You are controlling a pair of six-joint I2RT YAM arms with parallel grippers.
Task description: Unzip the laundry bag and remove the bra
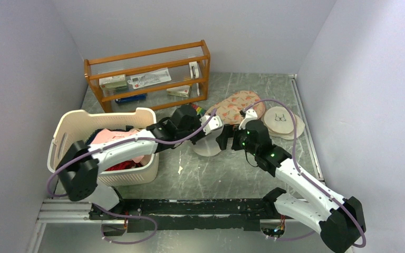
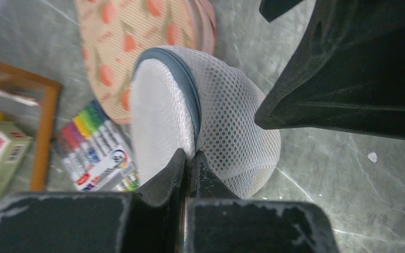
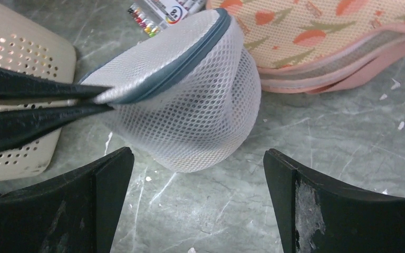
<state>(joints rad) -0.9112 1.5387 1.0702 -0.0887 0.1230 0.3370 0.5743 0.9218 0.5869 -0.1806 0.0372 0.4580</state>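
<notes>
Left pincer (image 2: 190, 158) is clamping the laundry bag (image 3: 190, 105) by its grey zipper band (image 2: 187, 89), tilting it on the bench (image 3: 321, 158), with the salmon pads (image 3: 321, 31) at its 1 o'clock. Right pincer (image 3: 198, 154) is hovering, fingers apart, facing the mesh. Pull tab not showing; right should be pinching the tab only, left bracing. Bra not visible, presumably inside.

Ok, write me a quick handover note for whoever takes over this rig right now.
Left gripper: shut on the rim of the laundry bag, at its grey zipper band, holding the bag tilted up over the table.
Right gripper: open, jaws wide, facing the bag's mesh side, not touching it.
Bra: not visible in any view.
Done: bag gripped. The zipper band looks closed where it shows.
Left: find the pull, unzip, take the bra out.
</notes>
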